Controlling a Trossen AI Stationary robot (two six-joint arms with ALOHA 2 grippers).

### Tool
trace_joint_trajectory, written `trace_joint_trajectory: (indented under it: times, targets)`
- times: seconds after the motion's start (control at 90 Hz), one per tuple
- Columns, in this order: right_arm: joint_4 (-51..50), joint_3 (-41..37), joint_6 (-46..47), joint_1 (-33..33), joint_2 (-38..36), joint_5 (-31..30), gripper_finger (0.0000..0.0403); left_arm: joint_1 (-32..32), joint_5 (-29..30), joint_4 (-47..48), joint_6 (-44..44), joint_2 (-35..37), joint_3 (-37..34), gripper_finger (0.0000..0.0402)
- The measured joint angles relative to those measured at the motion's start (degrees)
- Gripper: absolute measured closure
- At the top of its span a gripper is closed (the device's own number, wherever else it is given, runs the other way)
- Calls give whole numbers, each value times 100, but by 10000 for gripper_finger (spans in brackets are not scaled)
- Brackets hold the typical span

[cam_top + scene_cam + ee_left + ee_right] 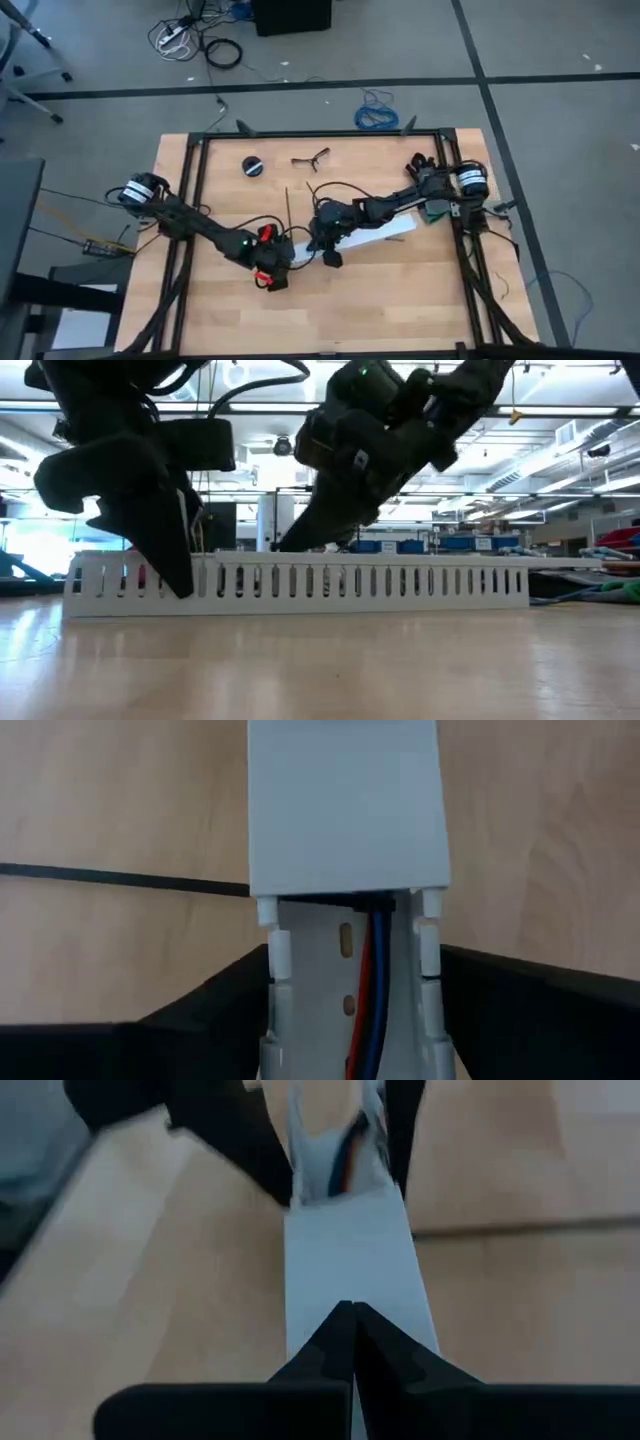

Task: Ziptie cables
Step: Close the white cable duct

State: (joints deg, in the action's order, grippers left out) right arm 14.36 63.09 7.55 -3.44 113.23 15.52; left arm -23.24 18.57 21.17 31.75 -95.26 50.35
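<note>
The white slotted strip point(345, 810) and its lid hide most of the cables point(372, 980). My left gripper point(350, 1020) straddles the strip, spread; my right gripper point(350, 1342), pressed together, rests on the lid.

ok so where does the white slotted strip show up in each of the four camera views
High view: the white slotted strip lies mid-table, partly hidden under both arms.
Low view: it spans the picture as a long slotted wall.
Left wrist view: it runs up the middle, lid partly on, the cables showing inside, between the left gripper fingers.
Right wrist view: its lid is central, under the shut right gripper.
Shared landmark: the left gripper at the strip's end.
</note>
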Motion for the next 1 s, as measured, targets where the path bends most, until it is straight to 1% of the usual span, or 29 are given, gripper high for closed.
trace_joint_trajectory:
  times: [0.089, 0.356, 0.533, 0.678, 0.8, 0.867, 1.0]
  targets:
    - [283, 0, 29, 13, 78, 38, 403, -2, 6, -2, 0, 0, 0, 165]
    - [551, -7, 21, 18, 93, 59, 403, 24, 17, -75, 1, 0, -2, 176]
    - [87, -15, -139, 9, -325, 9, 403, 31, 63, -100, 105, 0, 2, 174]
    - [-556, -15, -218, -40, -649, -87, 403, 31, 61, -85, 107, 0, 2, 168]
    - [-887, -15, -199, -72, -677, -93, 403, 31, 61, -74, 103, 0, 2, 158]
    - [-902, -15, -179, -72, -644, -109, 403, 31, 61, -66, 75, 0, 2, 151]
    - [-848, -13, -201, -70, -519, -409, 403, 31, 45, -67, 14, 0, 2, 141]
